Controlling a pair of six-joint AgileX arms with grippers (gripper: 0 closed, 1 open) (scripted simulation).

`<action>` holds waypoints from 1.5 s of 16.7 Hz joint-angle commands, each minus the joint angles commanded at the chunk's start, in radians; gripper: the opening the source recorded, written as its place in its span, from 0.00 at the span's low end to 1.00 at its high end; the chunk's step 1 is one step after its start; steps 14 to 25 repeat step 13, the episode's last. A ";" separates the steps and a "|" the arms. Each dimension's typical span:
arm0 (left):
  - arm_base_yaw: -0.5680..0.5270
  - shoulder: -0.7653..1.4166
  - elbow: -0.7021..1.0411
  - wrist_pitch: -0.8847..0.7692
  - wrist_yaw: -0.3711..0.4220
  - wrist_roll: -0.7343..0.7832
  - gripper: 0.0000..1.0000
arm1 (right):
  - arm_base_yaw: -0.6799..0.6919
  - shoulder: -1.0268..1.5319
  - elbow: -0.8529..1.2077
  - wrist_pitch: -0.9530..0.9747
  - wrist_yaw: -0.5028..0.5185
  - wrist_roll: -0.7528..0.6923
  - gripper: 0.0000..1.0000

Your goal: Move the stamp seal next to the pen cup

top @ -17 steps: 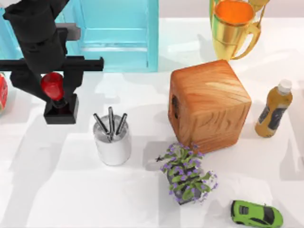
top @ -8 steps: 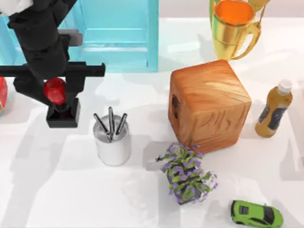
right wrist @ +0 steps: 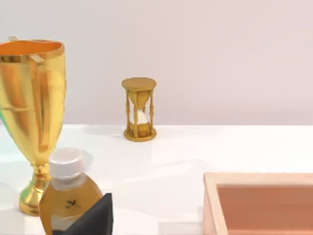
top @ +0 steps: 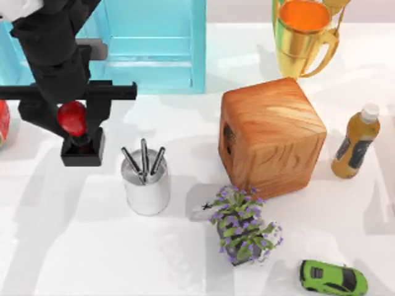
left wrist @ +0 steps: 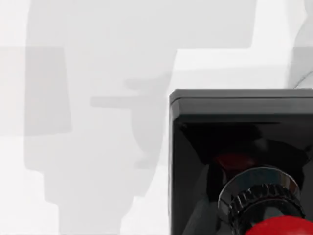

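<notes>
The stamp seal, a black square block with a red knob, is at the left of the table. It is a short way left of and behind the pen cup, a silver-white cylinder holding three dark pens. My left gripper reaches down from above with a finger on each side of the knob, shut on it. In the left wrist view the stamp seal is close up over the white tabletop. A dark fingertip of my parked right arm stands in front of the bottle.
A wooden block stands right of the cup, with a flowering plant in front of it. A gold trophy, an amber bottle, a green toy car, a blue rack and a red disc ring the table.
My left gripper and the stamp seal shifted slightly toward the table's front and right over the first half second. Since then nothing has moved.
</notes>
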 joint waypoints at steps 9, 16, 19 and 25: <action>0.000 0.000 0.000 0.000 0.000 0.000 1.00 | 0.000 0.000 0.000 0.000 0.000 0.000 1.00; 0.000 0.000 0.000 0.000 0.000 0.000 1.00 | 0.000 0.000 0.000 0.000 0.000 0.000 1.00; 0.000 0.000 0.000 0.000 0.000 0.000 1.00 | 0.000 0.000 0.000 0.000 0.000 0.000 1.00; 0.000 0.000 0.000 0.000 0.000 0.000 1.00 | 0.000 0.000 0.000 0.000 0.000 0.000 1.00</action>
